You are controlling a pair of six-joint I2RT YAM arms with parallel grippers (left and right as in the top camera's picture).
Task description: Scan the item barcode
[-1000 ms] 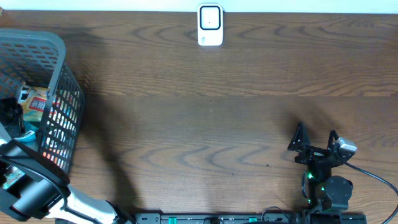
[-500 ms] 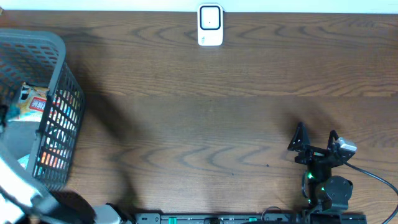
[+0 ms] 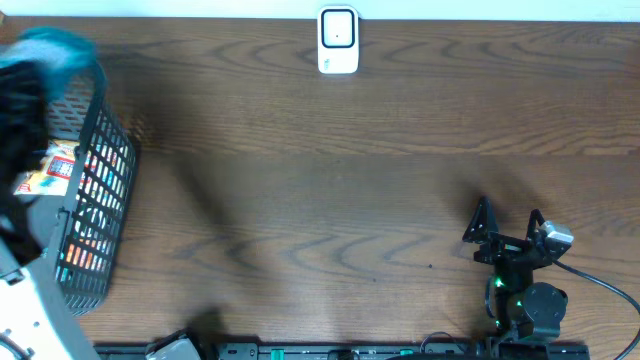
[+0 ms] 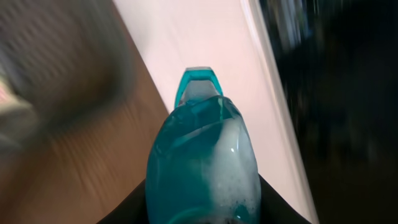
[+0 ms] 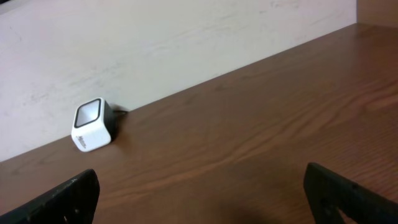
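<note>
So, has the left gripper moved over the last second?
Yes. The left gripper, holding a teal bottle, has moved from the middle of the basket toward its far rim, nearer the table's far edge.

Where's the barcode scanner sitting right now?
The white scanner stands at the far edge of the table, middle of the overhead view, against the wall, well right of the basket and far ahead of the right gripper.

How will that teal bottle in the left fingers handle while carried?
The teal bottle looks part-filled with foamy liquid, so probably fairly heavy, its weight sloshing. Its smooth, rounded plastic may slip or twist in a light grip.
</note>
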